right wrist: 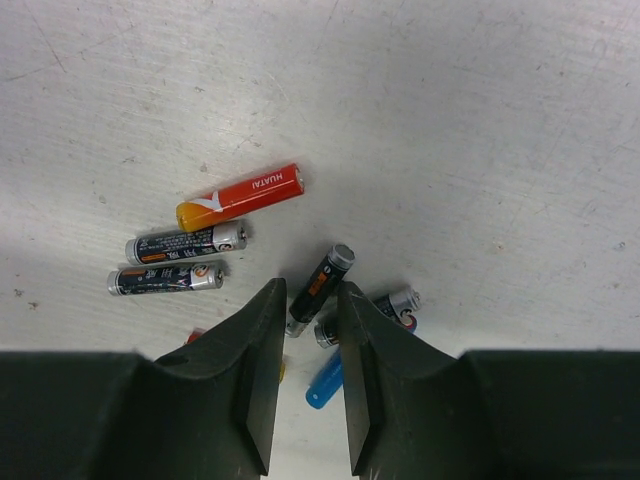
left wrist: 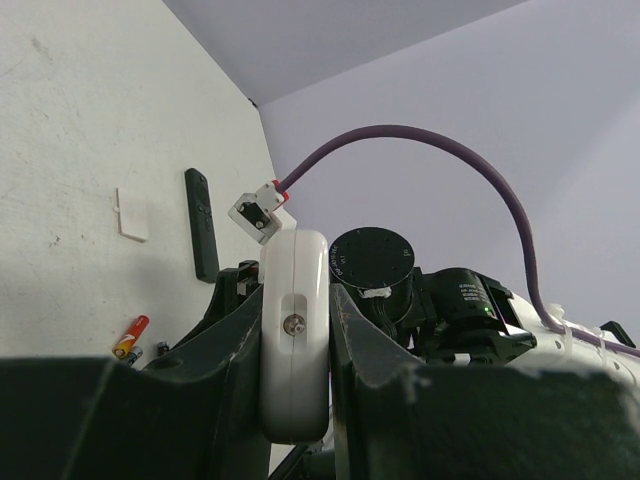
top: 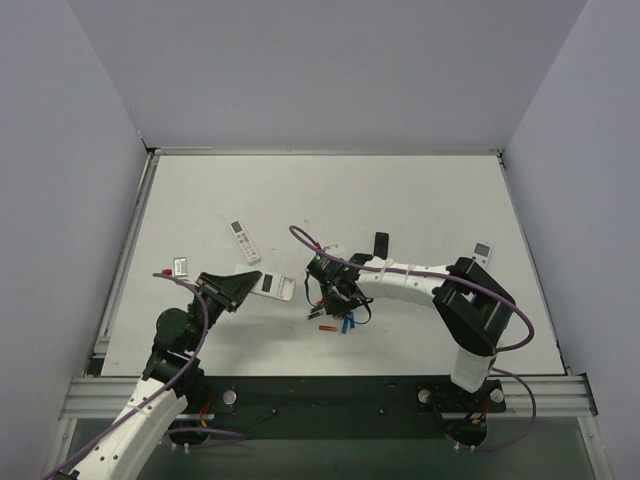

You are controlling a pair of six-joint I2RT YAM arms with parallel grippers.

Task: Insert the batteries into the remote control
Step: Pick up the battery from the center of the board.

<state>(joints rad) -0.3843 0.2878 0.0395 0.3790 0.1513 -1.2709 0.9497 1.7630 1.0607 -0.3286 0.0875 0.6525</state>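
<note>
My left pincer (left wrist: 297, 305) is pressed tight on the remote control (left wrist: 293, 260), pinching its white body edge-on so that it juts out toward my right arm. My right pincer (right wrist: 311, 300) is down among the loose batteries (top: 336, 324), which lie scattered on the worktop (right wrist: 470, 120) near the remote. A red-and-orange battery (right wrist: 240, 197) and two dark ones lie off to one side, and a blue battery (right wrist: 325, 380) lies partly under my fingers. My jaws stand only narrowly apart, with the lower end of a dark battery (right wrist: 326, 276) between them. From this angle I cannot tell whether the pads are on it or just short of it. I take the step in hand to be picking one cell from the pile, with nothing loaded into the remote yet. The next move, as I judge it, calls for a sure pinch across that cell's middle without dragging its neighbours. Then I would lift it cleanly, carry it across to the remote and line it up lengthwise with the battery bay.
</note>
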